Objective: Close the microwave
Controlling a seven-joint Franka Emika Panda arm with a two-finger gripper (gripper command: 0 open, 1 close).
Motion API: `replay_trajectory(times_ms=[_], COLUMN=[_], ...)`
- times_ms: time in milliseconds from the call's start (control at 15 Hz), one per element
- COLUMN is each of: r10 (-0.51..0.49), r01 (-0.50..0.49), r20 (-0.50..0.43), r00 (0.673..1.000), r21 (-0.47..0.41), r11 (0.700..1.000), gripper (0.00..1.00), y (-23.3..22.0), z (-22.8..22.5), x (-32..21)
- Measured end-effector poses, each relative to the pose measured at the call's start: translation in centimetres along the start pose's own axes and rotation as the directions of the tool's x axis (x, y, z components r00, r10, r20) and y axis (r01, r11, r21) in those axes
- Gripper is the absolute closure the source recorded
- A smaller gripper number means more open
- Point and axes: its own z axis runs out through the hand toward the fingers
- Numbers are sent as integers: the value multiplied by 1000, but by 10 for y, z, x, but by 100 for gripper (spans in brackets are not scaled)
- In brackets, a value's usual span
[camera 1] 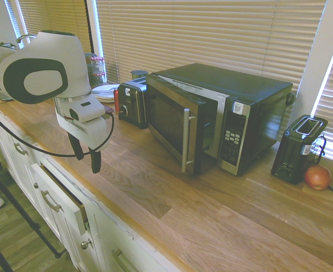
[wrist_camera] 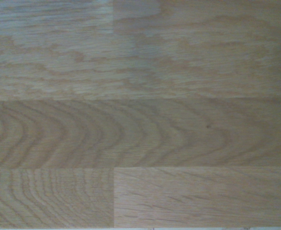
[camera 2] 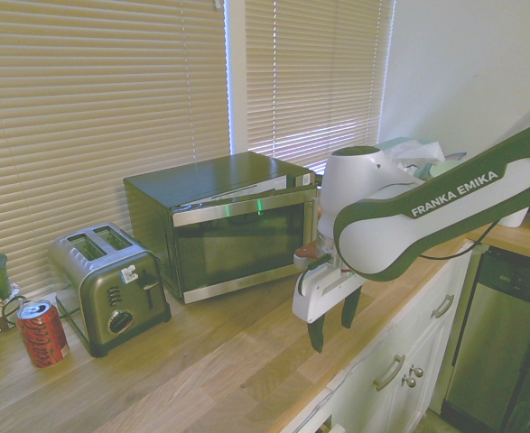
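Microwave: black and stainless-steel box with a dark glass door, a vertical silver bar handle and a keypad panel. It stands on the wooden countertop against the window blinds, beyond the jaws and well apart from them. The door hangs ajar, its handle edge swung out from the body toward the counter's front.

Gripper: white body with two dark fingers pointing down, poised above bare wood near the counter's front edge. The jaws are spread, with a clear gap between them and nothing held. The wrist view shows only plain wood planks beneath.

Silver toaster: two slots, on the counter just beside the microwave's side away from the keypad, farther from the jaws than the door handle.

Black toaster: on the microwave's keypad side, well apart from the jaws.

Red apple: just beside the black toaster, nearer the counter's front.

Red soda can: upright, near the silver toaster, on the side away from the microwave.

White cabinet drawers: below the counter edge, under the jaws; one drawer is pulled slightly open.
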Motion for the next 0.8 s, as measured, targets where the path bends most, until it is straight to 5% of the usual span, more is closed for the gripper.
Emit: replay_trajectory(times_ms=[467,800], r10=[-19,-3], r01=[19,11], r20=[-2,-89], r00=[1000,996], r21=[1,90], r11=[1000,996], gripper=[0,0], y=[0,-8], z=[-1,-17], x=[0,13])
